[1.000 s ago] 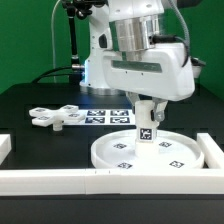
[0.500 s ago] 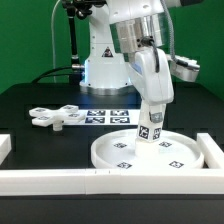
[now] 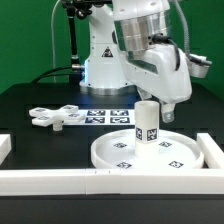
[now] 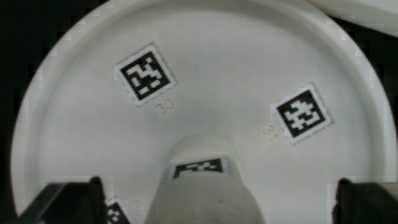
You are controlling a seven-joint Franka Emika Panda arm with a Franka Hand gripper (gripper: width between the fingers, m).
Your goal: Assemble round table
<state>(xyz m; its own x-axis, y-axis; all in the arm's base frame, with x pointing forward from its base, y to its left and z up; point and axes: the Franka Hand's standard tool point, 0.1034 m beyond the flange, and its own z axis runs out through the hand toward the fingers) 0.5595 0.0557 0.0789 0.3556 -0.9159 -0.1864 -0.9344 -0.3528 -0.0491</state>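
The large round disc (image 3: 150, 152) lies flat on the table at the exterior view's right, with several tags on top. The short cylindrical leg (image 3: 146, 122) stands upright on the disc's middle. My gripper (image 3: 169, 108) is open and empty, raised just above and to the right of the leg's top. In the wrist view the leg (image 4: 215, 178) shows between my two dark fingers (image 4: 71, 202), with gaps on both sides, over the disc (image 4: 214, 60). The four-lobed cross base (image 3: 55, 117) lies on the table at the left.
The marker board (image 3: 104, 116) lies behind the disc, in front of the robot's base. White border rails run along the front (image 3: 60, 180), the right (image 3: 213, 150) and the left edge (image 3: 4, 146). The table top is black.
The gripper was shut on the leg, standing it on the disc. It has opened, let go and swung up and to the right. The leg stays upright on the disc.
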